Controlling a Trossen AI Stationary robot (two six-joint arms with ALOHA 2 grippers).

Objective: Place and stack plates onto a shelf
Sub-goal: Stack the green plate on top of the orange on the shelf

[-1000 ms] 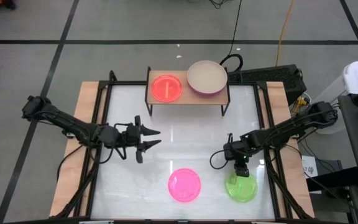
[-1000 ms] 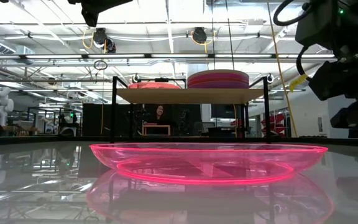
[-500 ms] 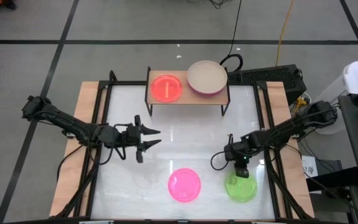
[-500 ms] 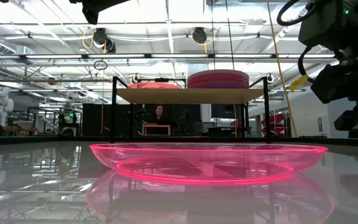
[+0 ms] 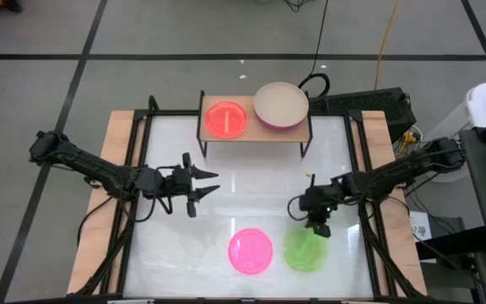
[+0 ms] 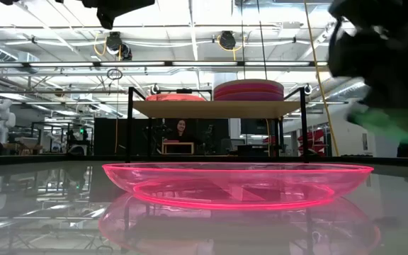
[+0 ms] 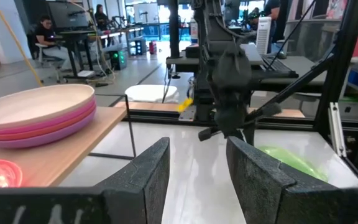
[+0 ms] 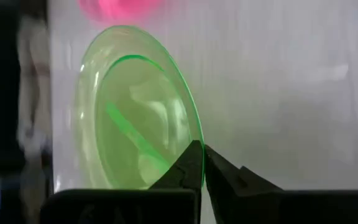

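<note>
Green translucent plastic plate, lower right of the high view, pinched at its rim by my right gripper. Round translucent pink plate flat beside it. My left gripper mid-left, fingers spread, empty. Far: wood-topped black-legged shelf carrying red plate and beige-topped stack.
</note>
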